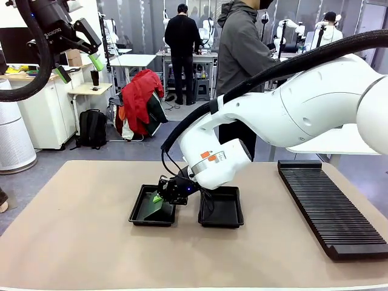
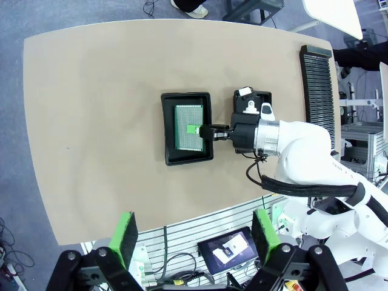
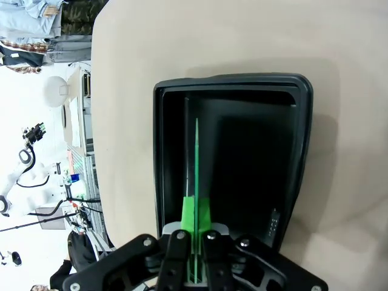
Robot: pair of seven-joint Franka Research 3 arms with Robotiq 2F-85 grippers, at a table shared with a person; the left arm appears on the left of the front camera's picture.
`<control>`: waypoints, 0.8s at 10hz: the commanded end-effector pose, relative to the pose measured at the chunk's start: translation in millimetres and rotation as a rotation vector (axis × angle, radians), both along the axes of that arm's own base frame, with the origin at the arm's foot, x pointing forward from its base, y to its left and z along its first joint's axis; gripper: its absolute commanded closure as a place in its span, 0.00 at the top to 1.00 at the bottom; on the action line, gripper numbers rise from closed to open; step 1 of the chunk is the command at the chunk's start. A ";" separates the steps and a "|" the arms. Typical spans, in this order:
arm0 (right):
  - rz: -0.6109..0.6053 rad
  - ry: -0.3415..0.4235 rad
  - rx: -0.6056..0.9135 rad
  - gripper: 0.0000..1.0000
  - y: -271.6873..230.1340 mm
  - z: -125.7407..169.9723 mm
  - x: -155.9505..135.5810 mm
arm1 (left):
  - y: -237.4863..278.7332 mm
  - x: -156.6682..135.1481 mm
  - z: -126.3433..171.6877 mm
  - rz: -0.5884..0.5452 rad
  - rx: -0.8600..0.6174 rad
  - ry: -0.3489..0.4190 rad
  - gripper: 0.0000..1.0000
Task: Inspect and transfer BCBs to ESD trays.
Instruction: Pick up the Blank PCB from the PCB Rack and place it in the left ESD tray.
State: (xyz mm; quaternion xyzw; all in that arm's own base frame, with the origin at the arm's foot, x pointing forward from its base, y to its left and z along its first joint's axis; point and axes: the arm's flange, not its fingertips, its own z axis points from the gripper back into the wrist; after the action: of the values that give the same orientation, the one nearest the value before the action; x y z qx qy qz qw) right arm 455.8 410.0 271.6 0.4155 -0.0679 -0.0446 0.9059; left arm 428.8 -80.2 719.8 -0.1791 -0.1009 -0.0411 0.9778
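- BCB point(image 2: 185, 115): we find it inside the tray point(image 1: 138, 207) on the robot's left, green face up. In the front view it looks tilted, higher at the pincer end.
- Right pincer point(image 1: 161, 195): its fingers flank the BCB's near edge. We cannot tell whether they press on it.
- Left pincer point(image 1: 79, 68): fingers apart, holding nothing, raised high over the counter point(image 1: 79, 236).
- Second tray point(image 1: 223, 212): just beside the first.

a: what's around the right pincer point(image 1: 159, 198)?
b: beige table point(image 1: 79, 236) beneath it, ribbed black rack point(image 1: 332, 209) well to its right.
a: beyond it?
b: person point(image 1: 239, 54) in grey hooded jacket; red jacket point(image 1: 138, 97), black backpack point(image 1: 92, 128) farther left.
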 end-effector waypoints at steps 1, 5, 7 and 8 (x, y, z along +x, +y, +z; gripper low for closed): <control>0.009 0.011 -0.042 0.20 10.9 12.2 1.0 | 1.2 0.5 -0.5 0.003 0.004 -0.003 1.00; 0.024 0.006 -0.173 0.59 33.6 36.5 4.8 | 1.2 0.5 -0.5 0.003 0.004 -0.003 1.00; 0.027 0.000 -0.255 0.79 43.4 52.3 5.4 | 1.2 0.5 -0.5 0.003 0.004 -0.003 1.00; 0.038 -0.001 -0.314 0.88 48.4 62.0 7.8 | 1.2 0.5 -0.5 0.003 0.004 -0.003 1.00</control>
State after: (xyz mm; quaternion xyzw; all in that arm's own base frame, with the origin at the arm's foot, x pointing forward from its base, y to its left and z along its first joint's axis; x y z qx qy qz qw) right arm 456.1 443.3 308.4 0.3108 -0.0707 -0.0133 0.9477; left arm 428.8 -80.2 719.8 -0.1791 -0.1009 -0.0411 0.9778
